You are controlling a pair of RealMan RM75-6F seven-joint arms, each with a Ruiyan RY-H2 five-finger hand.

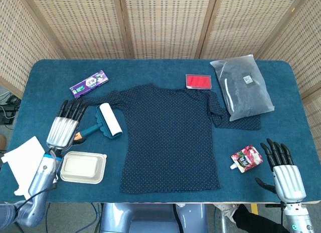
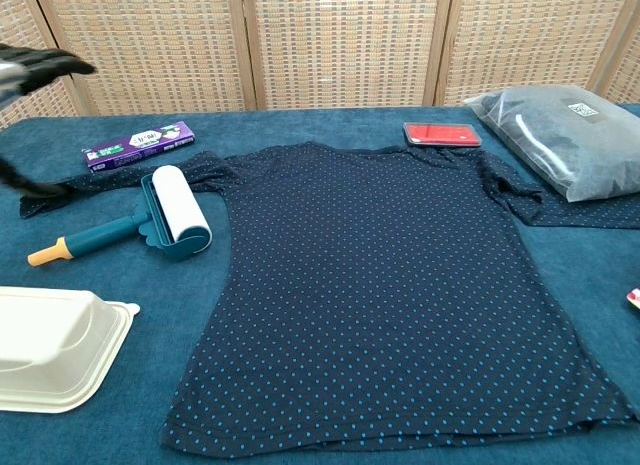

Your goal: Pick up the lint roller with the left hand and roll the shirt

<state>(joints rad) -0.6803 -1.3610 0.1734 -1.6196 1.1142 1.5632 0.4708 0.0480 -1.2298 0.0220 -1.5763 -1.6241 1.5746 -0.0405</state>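
Note:
The lint roller (image 1: pixel 105 121) (image 2: pixel 168 216), a white roll on a teal handle with an orange tip, lies on the blue table just left of the shirt, touching its left sleeve. The dark blue dotted shirt (image 1: pixel 168 135) (image 2: pixel 395 285) is spread flat in the middle. My left hand (image 1: pixel 64 128) hovers to the left of the roller handle with fingers spread and holds nothing; in the chest view only its blurred fingertips (image 2: pixel 35 63) show at the top left edge. My right hand (image 1: pixel 286 170) is open at the table's front right corner, empty.
A white foam box (image 1: pixel 83 167) (image 2: pixel 50 345) sits front left, a purple packet (image 1: pixel 89 83) (image 2: pixel 138 144) behind the roller. A red case (image 1: pixel 198 81), a grey bag (image 1: pixel 243 86) and a red pouch (image 1: pixel 247 158) lie right. White paper (image 1: pixel 22 158) overhangs the left edge.

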